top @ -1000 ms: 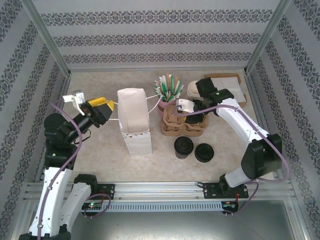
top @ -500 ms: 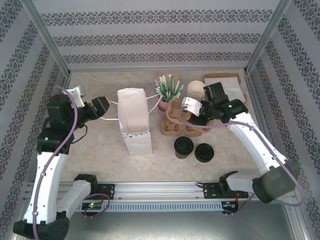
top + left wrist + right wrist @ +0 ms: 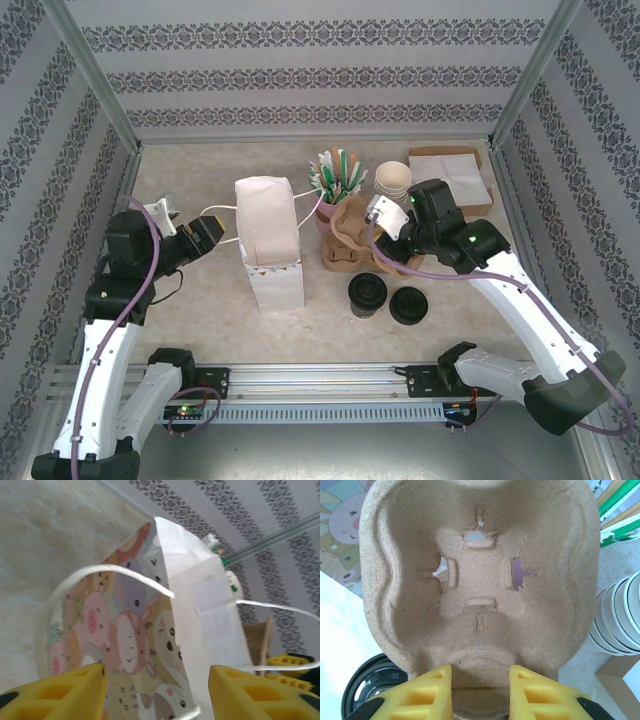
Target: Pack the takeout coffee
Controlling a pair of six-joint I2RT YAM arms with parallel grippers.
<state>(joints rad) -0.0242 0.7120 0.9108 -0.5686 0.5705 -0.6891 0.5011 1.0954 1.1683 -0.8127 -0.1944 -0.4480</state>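
The right hand (image 3: pixel 481 672) is clamping the tilted cup carrier (image 3: pixel 480 555) by one edge, risking slippage, while the left hand (image 3: pixel 156 672) is waiting released.

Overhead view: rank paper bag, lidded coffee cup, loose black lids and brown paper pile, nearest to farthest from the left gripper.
1. Paper bag, beside the left gripper.
2. Lidded coffee cup, front centre.
3. Loose black lids, right of it.
4. Brown paper pile, far right corner.
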